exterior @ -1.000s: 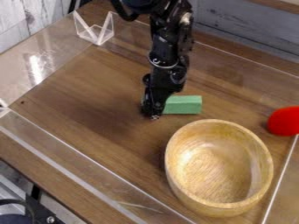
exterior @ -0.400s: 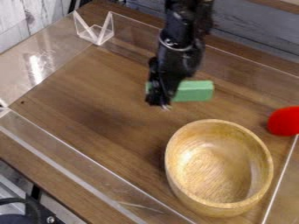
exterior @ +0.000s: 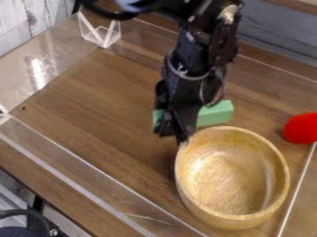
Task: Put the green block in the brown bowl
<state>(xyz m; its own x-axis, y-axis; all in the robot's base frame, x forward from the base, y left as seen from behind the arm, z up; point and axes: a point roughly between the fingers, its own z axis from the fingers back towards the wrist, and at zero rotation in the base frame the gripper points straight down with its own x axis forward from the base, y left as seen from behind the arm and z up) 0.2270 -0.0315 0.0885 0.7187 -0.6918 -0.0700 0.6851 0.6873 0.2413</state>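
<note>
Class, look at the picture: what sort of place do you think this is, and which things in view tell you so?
Probably a robot test bench or lab tabletop. A robot arm's gripper holds a green block over a wooden table edged with clear plastic walls, beside simple props: a brown bowl and a red ball.

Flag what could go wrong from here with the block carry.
1. The gripper holds the green block near one end, so the long free end could pivot or slip out.
2. The block hangs near the brown bowl's far-left rim; a low path might clip it, or an early release land it outside.
3. The red ball sits beside the bowl; overshooting could knock it.
</note>
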